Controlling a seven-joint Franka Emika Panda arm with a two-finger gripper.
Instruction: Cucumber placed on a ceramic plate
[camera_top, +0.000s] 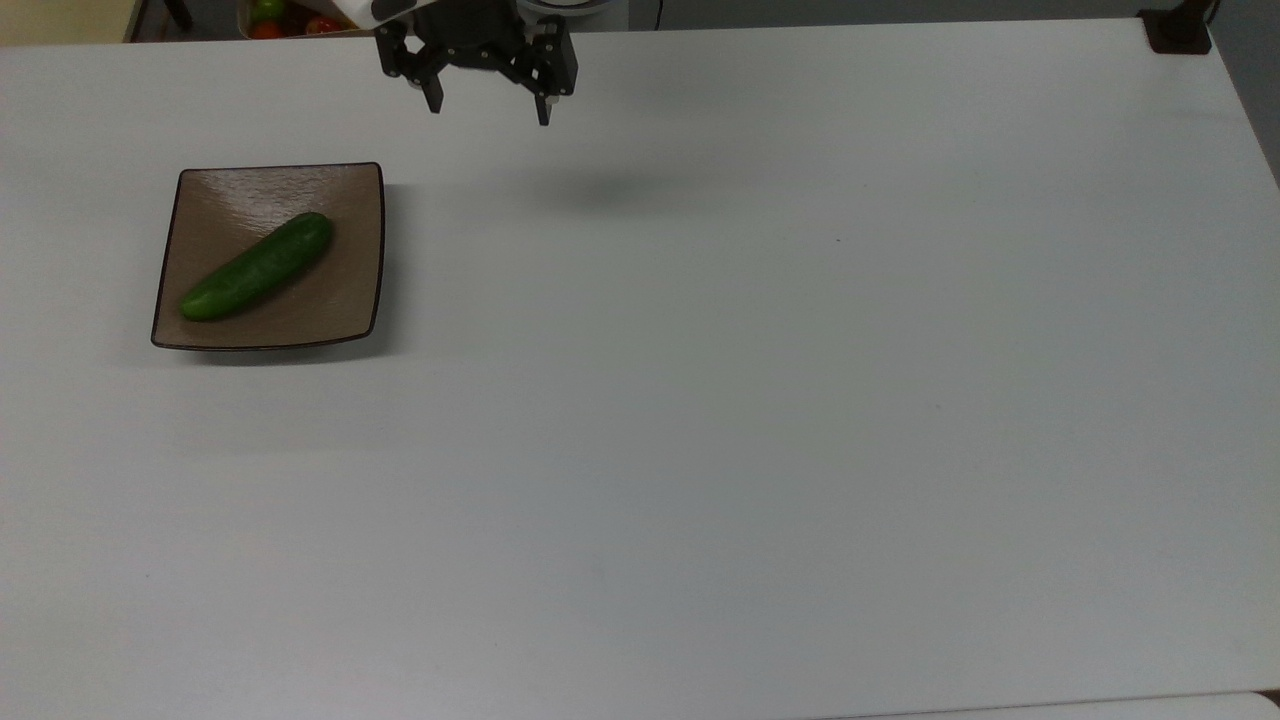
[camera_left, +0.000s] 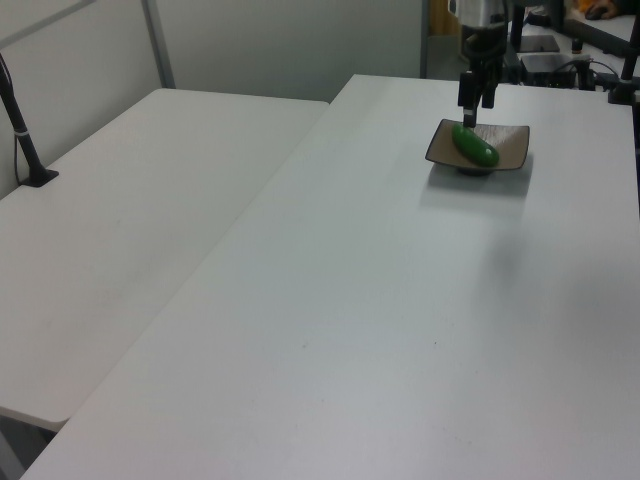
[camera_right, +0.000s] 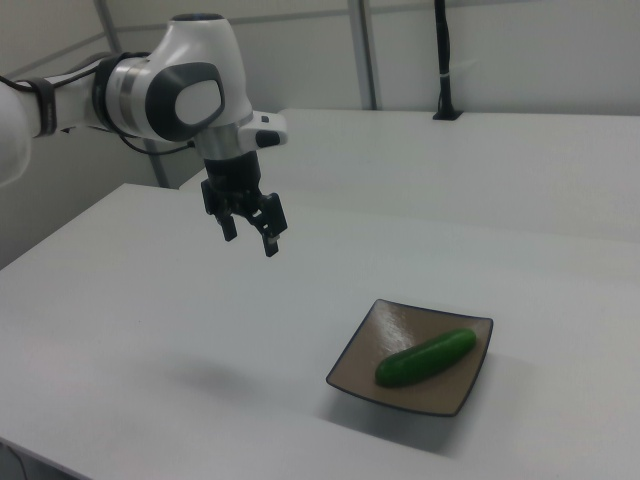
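A dark green cucumber (camera_top: 257, 267) lies diagonally on the square tan-brown ceramic plate (camera_top: 350, 300) at the top view's left. The cucumber (camera_right: 425, 358) and plate (camera_right: 365, 362) also appear at the right view's lower right, and the cucumber (camera_left: 474, 145) rests on the plate (camera_left: 511, 146) at the left view's upper right. My gripper (camera_top: 488, 106) hangs open and empty high above the table, to the right of the plate in the top view. In the right view the gripper (camera_right: 250, 237) is up and to the left of the plate. In the left view the gripper (camera_left: 474, 109) hangs just above the plate.
The white table (camera_top: 760, 400) stretches wide to the top view's right. A black post base (camera_top: 1178, 30) stands at its far right corner. Colourful fruit (camera_top: 285, 18) lies beyond the back edge. A second white table (camera_left: 130, 210) adjoins at the left view's left.
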